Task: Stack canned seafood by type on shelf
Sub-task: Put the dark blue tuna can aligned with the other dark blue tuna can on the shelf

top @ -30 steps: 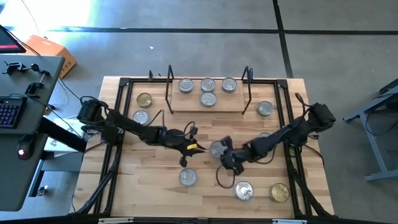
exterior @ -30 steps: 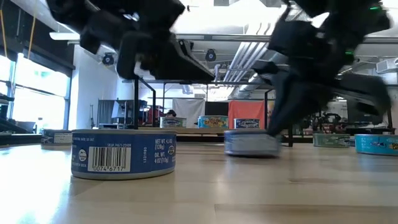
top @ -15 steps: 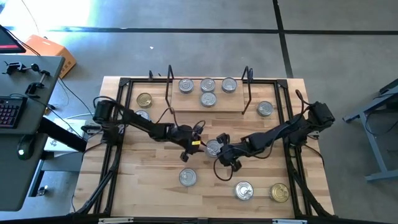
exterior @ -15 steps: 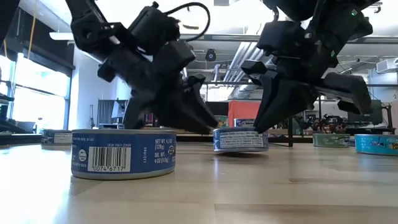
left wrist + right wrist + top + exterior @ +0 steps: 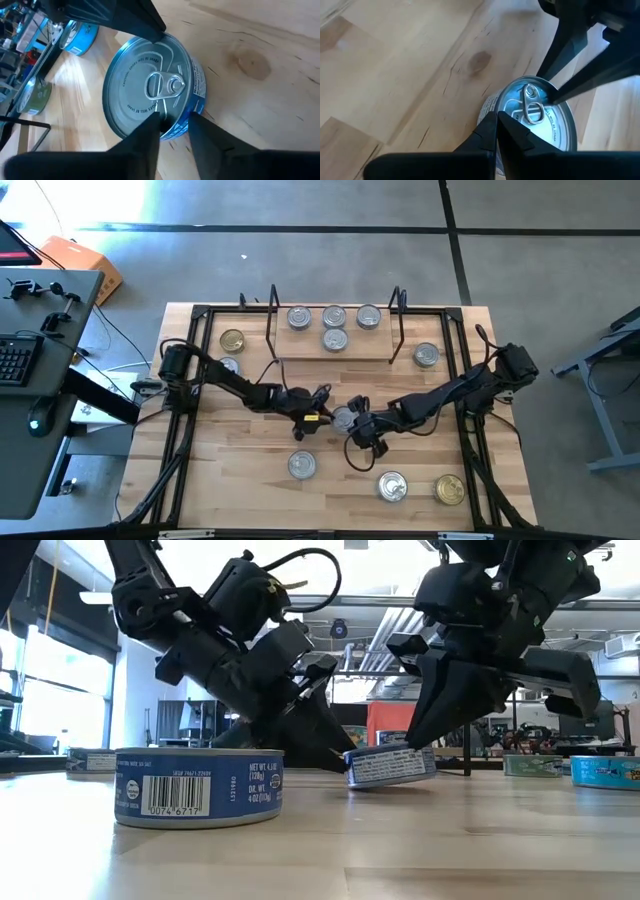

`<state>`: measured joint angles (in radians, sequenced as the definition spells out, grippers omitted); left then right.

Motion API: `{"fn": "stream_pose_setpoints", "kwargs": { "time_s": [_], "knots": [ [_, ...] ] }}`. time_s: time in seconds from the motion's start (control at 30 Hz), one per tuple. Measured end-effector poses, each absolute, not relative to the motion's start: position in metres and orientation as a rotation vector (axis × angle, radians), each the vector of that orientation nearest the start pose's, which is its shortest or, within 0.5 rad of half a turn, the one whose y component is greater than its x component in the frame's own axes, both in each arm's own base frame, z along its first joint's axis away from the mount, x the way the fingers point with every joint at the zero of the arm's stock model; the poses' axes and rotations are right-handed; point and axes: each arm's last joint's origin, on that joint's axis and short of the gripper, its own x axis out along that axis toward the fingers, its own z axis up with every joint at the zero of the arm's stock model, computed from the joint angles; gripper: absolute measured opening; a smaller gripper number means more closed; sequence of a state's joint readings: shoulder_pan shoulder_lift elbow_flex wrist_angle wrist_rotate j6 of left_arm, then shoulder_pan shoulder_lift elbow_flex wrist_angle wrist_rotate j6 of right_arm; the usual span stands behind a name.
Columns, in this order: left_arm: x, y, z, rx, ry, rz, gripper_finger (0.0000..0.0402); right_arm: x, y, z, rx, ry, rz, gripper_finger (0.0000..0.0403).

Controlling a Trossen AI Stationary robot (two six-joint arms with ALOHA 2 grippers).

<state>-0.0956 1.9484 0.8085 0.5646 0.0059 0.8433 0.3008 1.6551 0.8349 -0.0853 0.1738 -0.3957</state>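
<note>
1. Mid-table, one silver-lidded tin (image 5: 343, 418) sits pinched between the two arms. In the low view it is tipped, the edge on the right arm's side lifted off the tabletop (image 5: 250, 480), the other edge down.
2. Left gripper (image 5: 322, 414) comes in from the tin's 9 o'clock in the high view. Its fingers (image 5: 145, 142) straddle the near rim, one over the lid, one down the side wall, jaws only partly closed. Whether it grips firmly, cannot tell.
3. Right gripper (image 5: 359, 423) is at the tin's 4 o'clock, jaws clenched together, holding the tin's thin rim. The closed tips grip the rim between them.
4. Both arms are at contact; the right has the tin by its rim, the left is still closing on it.
5. The shelf (image 5: 305, 348) lies toward 12 o'clock from the tin, well apart, already carrying four tins (image 5: 334, 316).
6. Judgement: the lift depends on the left fingers seating across the rim while the tin is tilted.
</note>
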Motion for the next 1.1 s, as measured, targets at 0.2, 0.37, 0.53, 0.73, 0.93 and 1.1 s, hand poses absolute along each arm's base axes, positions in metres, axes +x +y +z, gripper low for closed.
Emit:
{"fn": "stream_pose_setpoints", "kwargs": {
  "time_s": [0.2, 0.37, 0.53, 0.73, 0.93, 1.1],
  "knots": [
    [0.353, -0.042, 0.1, 0.841, 0.476, -0.361, 0.0009, 0.299, 0.088, 0.153, -0.536, 0.86, 0.299, 0.0],
    [0.355, -0.047, 0.102, 0.8, 0.481, -0.359, 0.0005, 0.299, 0.086, 0.152, -0.47, 0.878, 0.235, 0.0003],
    [0.358, -0.048, 0.11, 0.737, 0.502, -0.346, 0.0001, 0.296, 0.082, 0.163, -0.469, 0.862, 0.137, 0.0058],
    [0.365, -0.049, 0.131, 0.595, 0.562, -0.317, 0.0001, 0.292, 0.08, 0.175, -0.468, 0.844, 0.07, 0.017],
    [0.381, -0.044, 0.151, 0.431, 0.652, -0.267, 0.0001, 0.287, 0.086, 0.157, -0.531, 0.848, 0.086, 0.0211],
    [0.388, -0.03, 0.16, 0.274, 0.675, -0.207, 0.0001, 0.273, 0.084, 0.136, -0.548, 0.724, -0.043, 0.0205]
  ]
}}
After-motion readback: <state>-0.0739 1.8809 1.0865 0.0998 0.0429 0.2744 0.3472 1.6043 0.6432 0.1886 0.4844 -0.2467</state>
